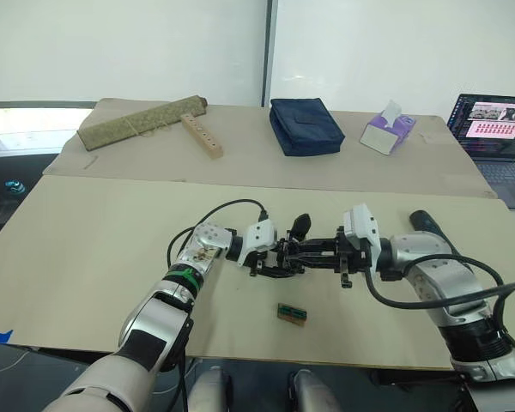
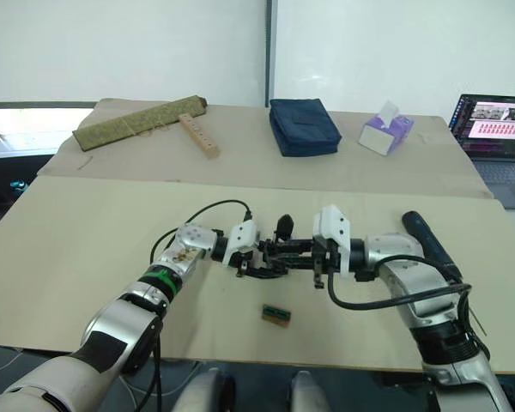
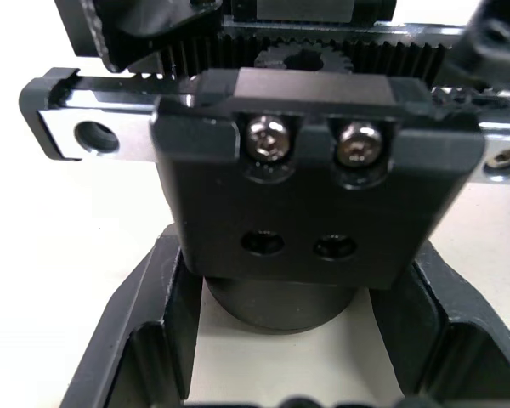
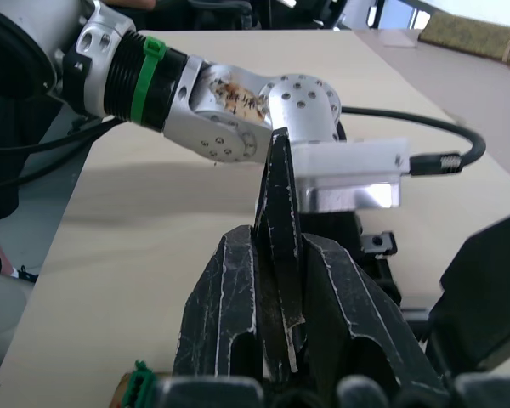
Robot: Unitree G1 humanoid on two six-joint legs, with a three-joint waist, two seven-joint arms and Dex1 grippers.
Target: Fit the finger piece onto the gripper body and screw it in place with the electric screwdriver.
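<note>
- Mid-table [image 1: 86,249], between your two arms, the gripper body [image 1: 285,255] hangs off the surface, long axis running left to right, in line with both wrists.
- Behind your right forearm lies the electric screwdriver [image 1: 429,227], untouched, nearer that arm.
- Your left gripper [image 1: 259,255] has its fingers [image 3: 140,327] spread round the body's round base; whether they bear on it, you cannot tell.
- Your right gripper [image 1: 343,257] pinches the finger piece [image 4: 279,246], tip pointing straight at the left wrist.
- Judgement: piece and body look nearly met; the seating move runs along that shared axis.
- Green-and-brown block [image 1: 292,314] lies loose, just nearer you.
</note>
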